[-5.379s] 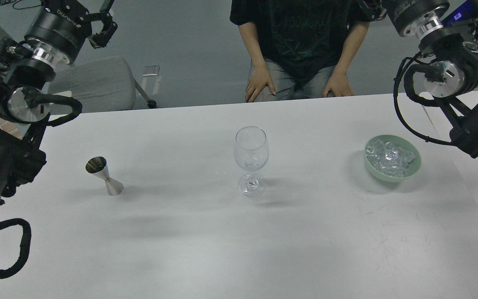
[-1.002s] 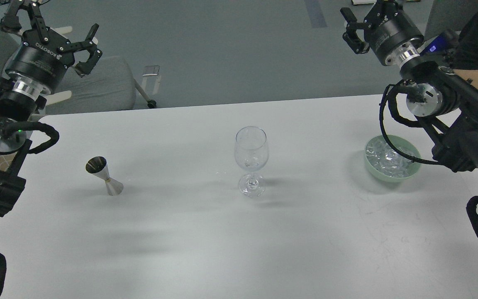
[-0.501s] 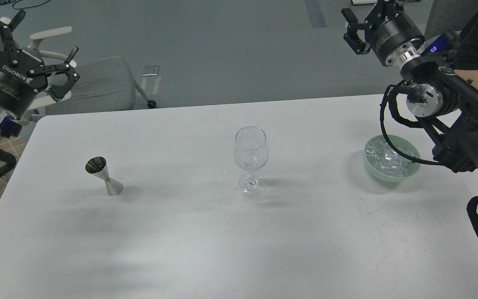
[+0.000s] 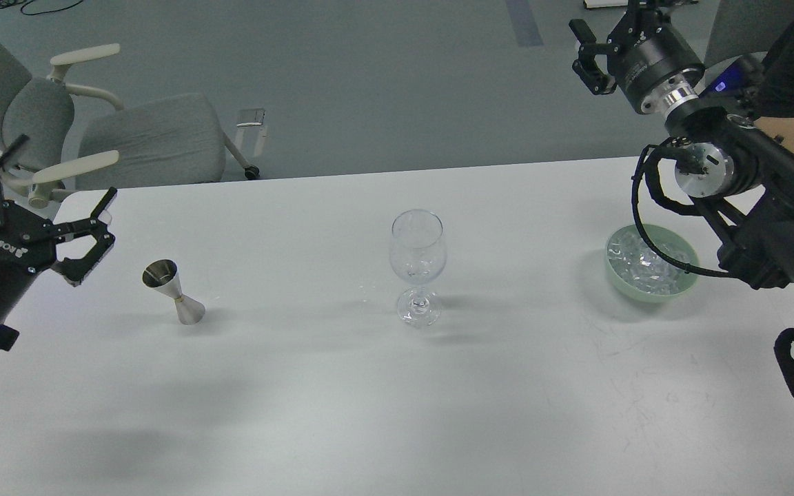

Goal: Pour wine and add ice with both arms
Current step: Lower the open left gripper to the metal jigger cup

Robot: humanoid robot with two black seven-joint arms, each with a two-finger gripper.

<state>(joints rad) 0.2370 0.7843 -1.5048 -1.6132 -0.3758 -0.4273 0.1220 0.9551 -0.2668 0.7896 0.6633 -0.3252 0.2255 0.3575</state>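
Note:
A silver jigger (image 4: 171, 291) stands on the white table (image 4: 342, 399) at the left; no wine shows in it or anywhere else. A clear stemmed glass (image 4: 418, 265) stands upright at the table's middle. Ice (image 4: 644, 262) fills a pale green bowl (image 4: 685, 284) at the right. My left gripper (image 4: 66, 167) is open and empty over the table's left edge, left of the jigger and apart from it. My right gripper (image 4: 604, 15) is open and empty, high beyond the table's far edge, behind the bowl. One of its fingers is partly cut off by the top edge.
A grey office chair (image 4: 142, 138) stands behind the table's far left corner. A person in a black shirt (image 4: 793, 48) is at the far right, behind my right arm (image 4: 769, 207), which hangs over the bowl's right side.

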